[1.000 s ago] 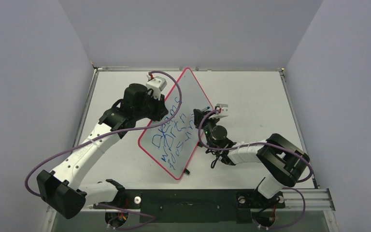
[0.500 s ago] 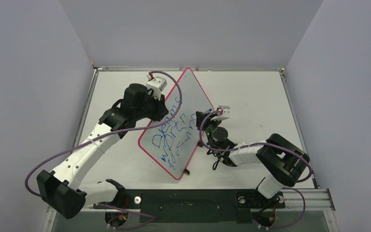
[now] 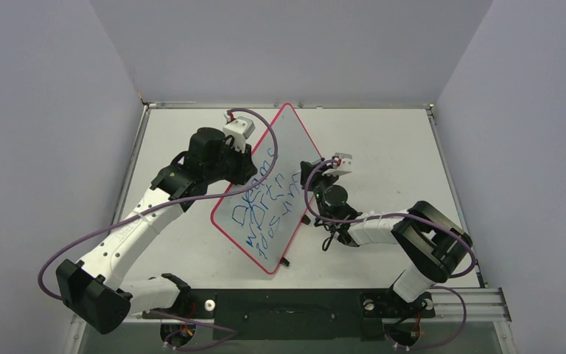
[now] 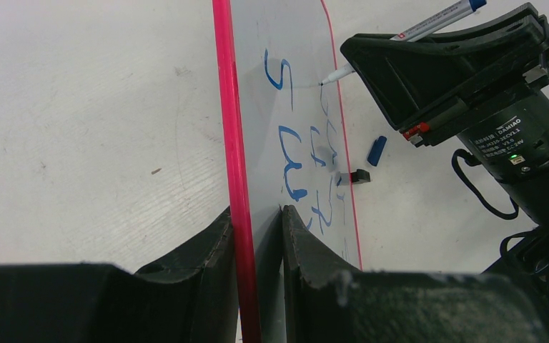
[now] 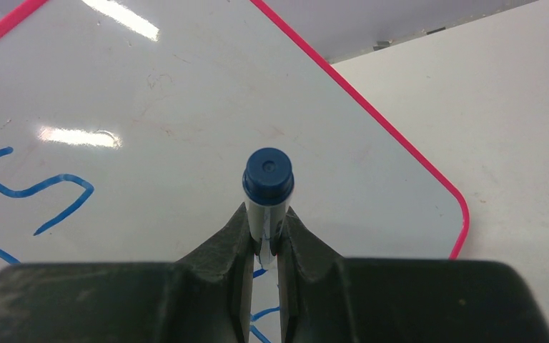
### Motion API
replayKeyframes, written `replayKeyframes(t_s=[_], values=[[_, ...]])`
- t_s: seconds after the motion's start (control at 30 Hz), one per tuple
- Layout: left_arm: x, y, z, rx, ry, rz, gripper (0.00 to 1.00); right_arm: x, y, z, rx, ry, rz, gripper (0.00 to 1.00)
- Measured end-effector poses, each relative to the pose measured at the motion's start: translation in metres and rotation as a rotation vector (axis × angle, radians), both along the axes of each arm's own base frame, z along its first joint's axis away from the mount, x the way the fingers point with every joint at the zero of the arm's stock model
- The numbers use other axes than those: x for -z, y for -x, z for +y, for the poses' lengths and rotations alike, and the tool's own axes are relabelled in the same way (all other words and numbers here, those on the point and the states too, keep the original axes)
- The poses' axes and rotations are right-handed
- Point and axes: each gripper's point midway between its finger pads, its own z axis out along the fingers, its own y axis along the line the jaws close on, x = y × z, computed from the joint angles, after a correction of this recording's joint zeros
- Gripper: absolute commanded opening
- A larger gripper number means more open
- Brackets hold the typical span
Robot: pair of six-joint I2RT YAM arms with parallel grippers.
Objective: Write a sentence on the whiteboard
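The whiteboard point(image 3: 254, 236) stands tilted on its lower edge, its red-pink rim point(image 4: 227, 107) pinched between my left gripper's point(image 4: 256, 214) jaws at the upper left edge. The sentence point(image 3: 265, 200) runs in three blue lines across its face, and its letters point(image 4: 289, 153) also show in the left wrist view. My right gripper point(image 5: 266, 214) is shut on a white marker with a blue end point(image 5: 267, 179), which points at the whiteboard point(image 5: 186, 86). The marker's tip point(image 4: 324, 82) touches the board near its right rim. From above, the right gripper point(image 3: 312, 179) sits at the board's right edge.
A blue marker cap point(image 4: 377, 149) and a small black clip point(image 4: 358, 176) lie on the white table right of the board. Another black clip point(image 3: 286, 261) sticks out at the board's bottom corner. Grey walls close in the table point(image 3: 390, 140) on three sides.
My right gripper has shifted slightly up and to the right along the board's right edge with the marker. The left arm and the board have not moved.
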Motion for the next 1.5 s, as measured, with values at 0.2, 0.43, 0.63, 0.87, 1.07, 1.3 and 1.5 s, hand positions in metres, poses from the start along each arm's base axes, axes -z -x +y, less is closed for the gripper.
replayKeyframes(t_s=[0.2,0.43,0.63,0.87,1.07,1.3,1.5], values=[[0.0,0.0,0.0,0.0,0.0,0.0,0.0,-0.007,-0.004,0.004,-0.009,0.003,-0.012,0.0],[0.0,0.0,0.0,0.0,0.0,0.0,0.0,-0.008,-0.004,0.004,-0.01,0.004,-0.014,0.0],[0.0,0.0,0.0,-0.001,-0.001,0.001,0.0,0.006,-0.002,0.0,-0.006,0.015,0.005,0.0],[0.0,0.0,0.0,-0.001,-0.001,0.001,0.0,0.037,0.005,-0.013,0.02,0.035,0.058,0.0],[0.0,0.0,0.0,-0.001,-0.001,0.001,0.0,0.048,0.008,-0.018,0.041,0.02,0.072,0.0],[0.0,0.0,0.001,-0.001,-0.001,0.0,0.0,0.053,0.015,-0.016,0.043,0.011,0.083,0.0],[-0.001,0.001,0.002,-0.004,-0.002,-0.001,0.0,0.052,0.021,-0.009,0.034,0.009,0.082,0.0]])
